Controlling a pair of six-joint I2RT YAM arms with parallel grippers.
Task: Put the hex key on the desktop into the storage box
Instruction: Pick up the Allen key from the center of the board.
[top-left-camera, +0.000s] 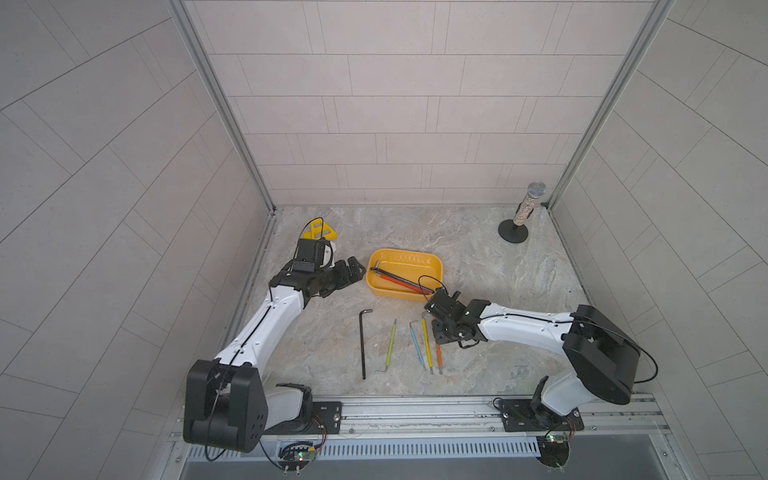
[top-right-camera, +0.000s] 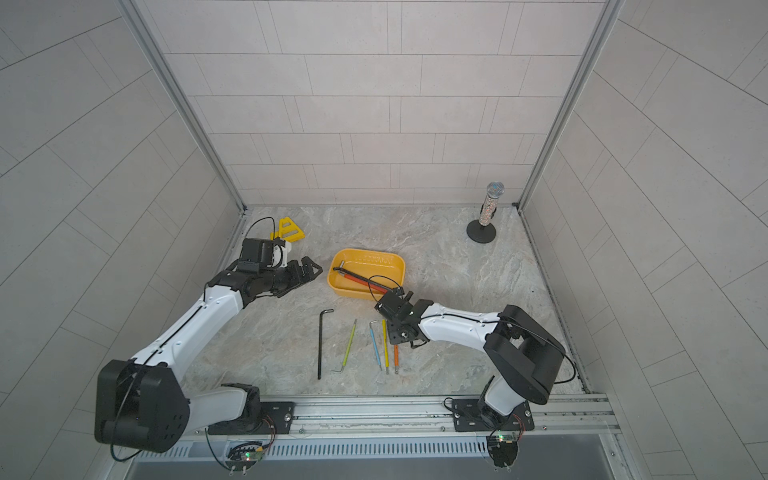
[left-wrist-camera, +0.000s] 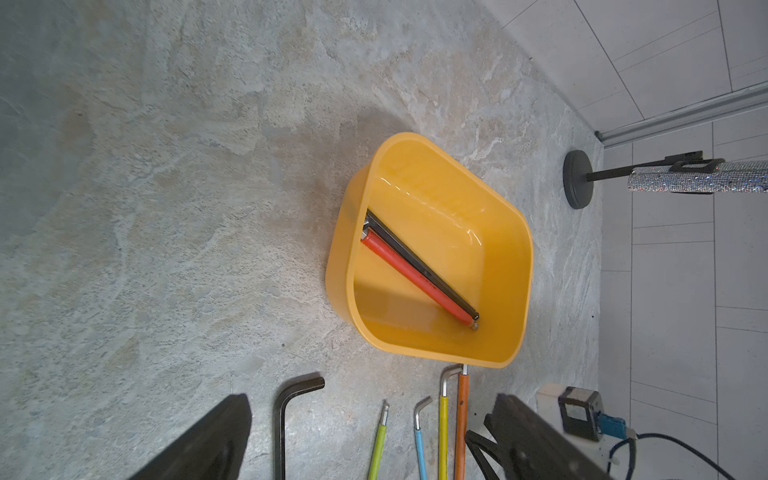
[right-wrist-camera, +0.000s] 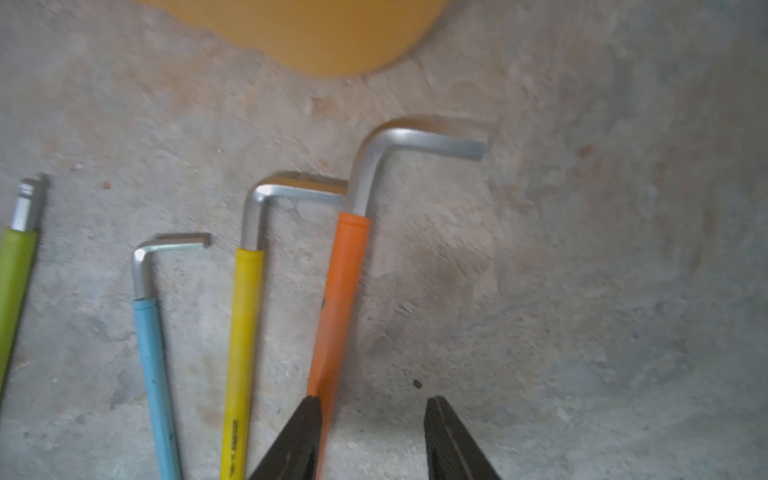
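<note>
The right claw (right-wrist-camera: 372, 401), released and empty, hangs low over the orange key (right-wrist-camera: 340, 307), which lies flat on the desk (top-left-camera: 498, 291) between the front edge and the box (top-left-camera: 386, 293). One finger stands over the key, not beside it, so closing may miss it or shove it into the yellow key (right-wrist-camera: 245, 332) just beside. The key is L-shaped, with an orange sleeve and a bare silver bend; farther back, the left claw (top-left-camera: 351, 272) gapes empty beside the box.

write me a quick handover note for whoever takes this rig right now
Left gripper: open, empty, beside the storage box.
Right gripper: open, empty, over the orange hex key.
Done: red hex key and one black hex key lie in the box.
Left: loose black hex key, green hex key, blue hex key, yellow hex key and the orange one, on the desktop.
</note>
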